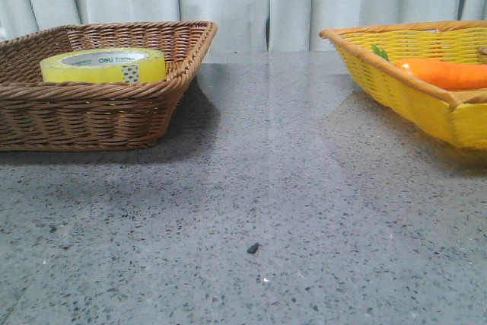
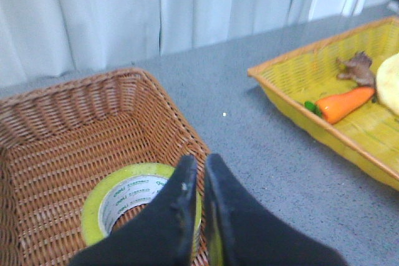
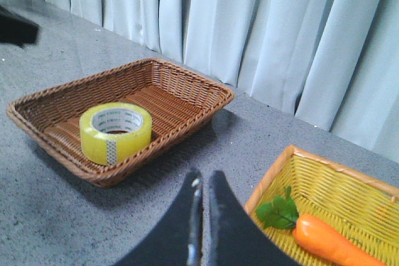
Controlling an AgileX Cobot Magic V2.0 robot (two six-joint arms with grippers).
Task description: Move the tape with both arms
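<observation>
Jaws of the left gripper and the right gripper are seen pressed nearly together, with nothing held. Yellow tape is laid flat in the brown wicker basket at the desk's left edge, its white core printed. A carrot is kept in the yellow basket at the right edge.

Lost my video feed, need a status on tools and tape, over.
Left tool shut, empty, short of the tape. Right tool shut, empty. Tape flat in brown basket. Nothing blocking it.
</observation>
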